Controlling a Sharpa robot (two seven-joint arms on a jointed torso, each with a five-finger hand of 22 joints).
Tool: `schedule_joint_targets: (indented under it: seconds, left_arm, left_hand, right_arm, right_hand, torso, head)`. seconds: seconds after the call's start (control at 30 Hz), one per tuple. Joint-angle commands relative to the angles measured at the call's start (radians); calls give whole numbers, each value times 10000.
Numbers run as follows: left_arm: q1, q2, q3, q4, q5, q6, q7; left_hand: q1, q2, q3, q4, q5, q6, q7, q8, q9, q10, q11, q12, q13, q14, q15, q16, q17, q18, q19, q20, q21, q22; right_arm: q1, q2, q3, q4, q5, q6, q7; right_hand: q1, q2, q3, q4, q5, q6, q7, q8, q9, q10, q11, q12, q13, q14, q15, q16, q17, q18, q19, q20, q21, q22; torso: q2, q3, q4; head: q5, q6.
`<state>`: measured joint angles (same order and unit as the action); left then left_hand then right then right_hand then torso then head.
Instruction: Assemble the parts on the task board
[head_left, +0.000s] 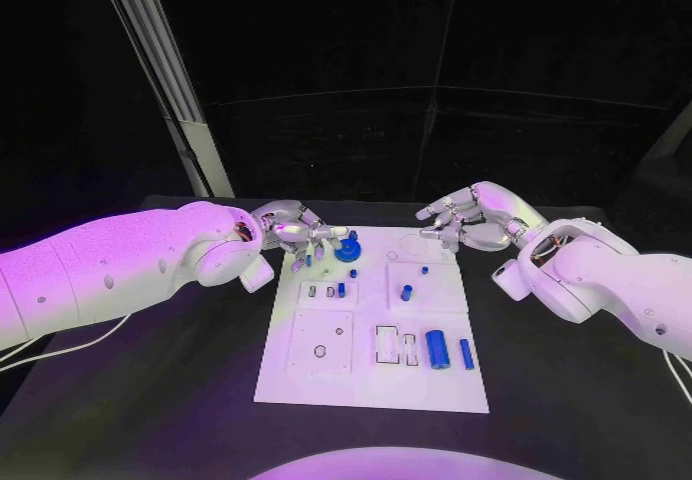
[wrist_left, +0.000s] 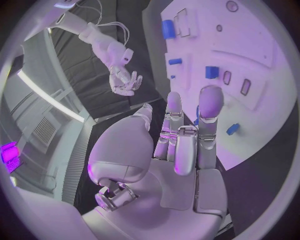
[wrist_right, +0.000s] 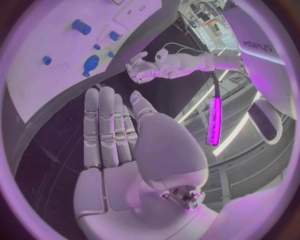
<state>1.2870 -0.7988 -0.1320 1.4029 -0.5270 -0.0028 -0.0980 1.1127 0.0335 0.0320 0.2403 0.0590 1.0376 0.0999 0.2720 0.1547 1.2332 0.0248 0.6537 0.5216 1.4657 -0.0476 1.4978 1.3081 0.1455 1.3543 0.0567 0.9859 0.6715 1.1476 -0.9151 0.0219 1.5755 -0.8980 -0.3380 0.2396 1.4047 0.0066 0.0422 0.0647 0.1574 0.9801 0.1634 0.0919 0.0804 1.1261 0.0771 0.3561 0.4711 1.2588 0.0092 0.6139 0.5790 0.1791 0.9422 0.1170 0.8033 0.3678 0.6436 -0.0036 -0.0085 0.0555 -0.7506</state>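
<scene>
Overhead, task board holds blue parts; left hand, right hand spread, empty.

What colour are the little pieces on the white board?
Blue. The parts on the task board show best in the head view.

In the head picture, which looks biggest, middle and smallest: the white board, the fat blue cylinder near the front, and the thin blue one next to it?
1. Board, by far the biggest.
2. Fat cylinder.
3. Thin cylinder, about as long but narrower.
</scene>
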Motion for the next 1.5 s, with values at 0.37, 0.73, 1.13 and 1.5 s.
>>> schedule_joint_targets:
  seconds: [0.37, 0.73, 1.13, 1.5]
  left_arm:
    - [320, 1159, -47, -646, -3468, 2276, -3961]
    - [400, 1985, -205, -1196, -3928, 2678, -4391]
    - [453, 2380, -337, -1443, -3968, 3214, -4615]
    - [457, 2556, -351, -1552, -3969, 3268, -4814]
  left_hand:
    - [81, 454, -1032, 466, -21, -589, -255, 2074, 1364, -124, -253, 3485, 3196, 1000, -190, 611, 2434, -580, 800, -174, 2983, 4049]
    - [-148, 455, -1671, 482, -44, -977, -393, 3231, 2318, 13, -357, 4156, 3765, 1051, -271, 730, 2627, -665, 866, -228, 3418, 4711]
    - [-129, 541, -1818, 473, -40, -1134, -409, 3468, 2568, 77, -374, 4331, 3936, 1051, -285, 730, 2627, -694, 901, -243, 3536, 4901]
    - [-7, 590, -1864, 443, -32, -1238, -415, 3598, 2717, 76, -379, 4383, 3969, 1051, -289, 730, 2627, -709, 919, -248, 3602, 5007]
  right_arm:
    - [118, -143, 1, -255, 2055, 273, 142]
    - [128, -48, 2, -412, 2089, 266, 16]
    - [129, 31, 2, -480, 2091, 317, -58]
    - [129, 93, 2, -542, 2091, 355, -113]
  right_hand:
    - [51, -339, 585, 142, -17, 196, 122, -260, -96, 1272, 176, -2445, -3050, 1003, 181, -3569, -1903, 43, 667, 225, -2023, -1343]
    - [-76, -434, 606, 191, 32, 51, 198, -273, -108, 1197, 267, -2622, -3336, 1012, 274, -4054, -2064, 33, 671, 305, -2360, -1548]
    - [-140, -481, 585, 213, 89, -47, 241, -272, -109, 1127, 318, -2683, -3456, 1007, 325, -4284, -2134, 31, 668, 355, -2536, -1653]
    - [-179, -490, 572, 232, 173, -97, 263, -267, -105, 1084, 342, -2706, -3518, 1011, 351, -4410, -2170, 33, 672, 382, -2638, -1714]
  torso:
    - [1, 19, -6]
    - [-2, -1, -12]
    - [-12, -13, -9]
    - [-24, -20, -10]
  head:
    - [70, 57]
    - [82, -21]
    - [90, -118]
    - [95, -197]
